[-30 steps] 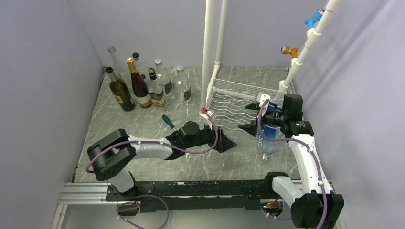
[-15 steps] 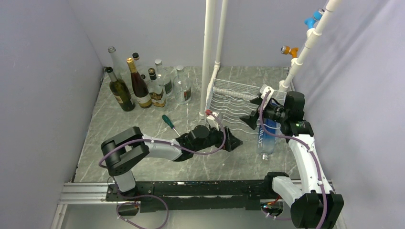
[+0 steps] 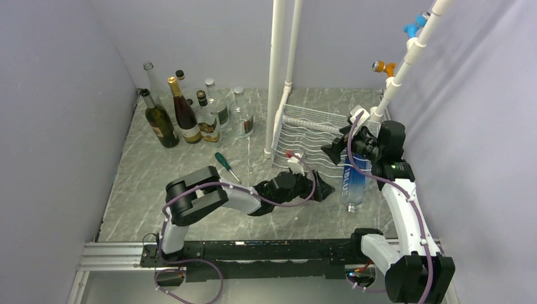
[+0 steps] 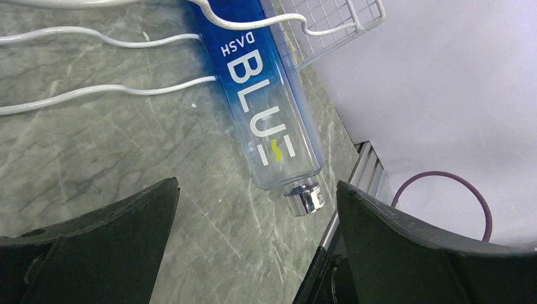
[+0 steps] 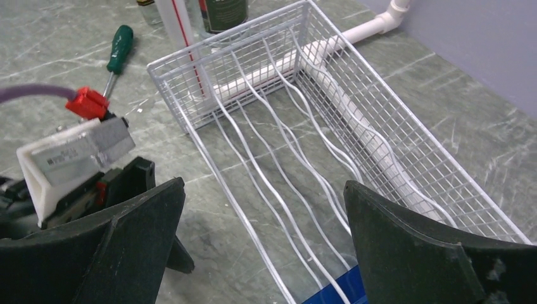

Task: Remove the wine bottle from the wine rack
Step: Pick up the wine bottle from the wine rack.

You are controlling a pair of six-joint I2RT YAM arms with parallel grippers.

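A clear bottle (image 3: pixel 353 182) with a blue upper part and "DASH BLUE" lettering lies in the right end of the white wire wine rack (image 3: pixel 310 134). Its silver-capped neck (image 4: pixel 306 198) pokes out toward the near edge. In the left wrist view the rack's wires (image 4: pixel 95 92) cross over the bottle (image 4: pixel 266 107). My left gripper (image 3: pixel 324 189) is open and empty, low over the table just left of the bottle's neck; it also shows in the left wrist view (image 4: pixel 256 190). My right gripper (image 3: pixel 337 144) is open and empty above the rack (image 5: pixel 304 126); it also shows in the right wrist view (image 5: pixel 263 190).
Several upright bottles (image 3: pixel 185 117) stand at the back left. A green-handled screwdriver (image 3: pixel 223 162) lies left of the rack. Two white pipes (image 3: pixel 277 69) rise at the rack's back left corner, another (image 3: pixel 405 63) at its right. The aluminium rail (image 4: pixel 373 171) is near the bottle's cap.
My left arm has swung right along the table until its gripper is beside the bottle's neck. My right gripper has moved back and up, off the bottle, over the rack.
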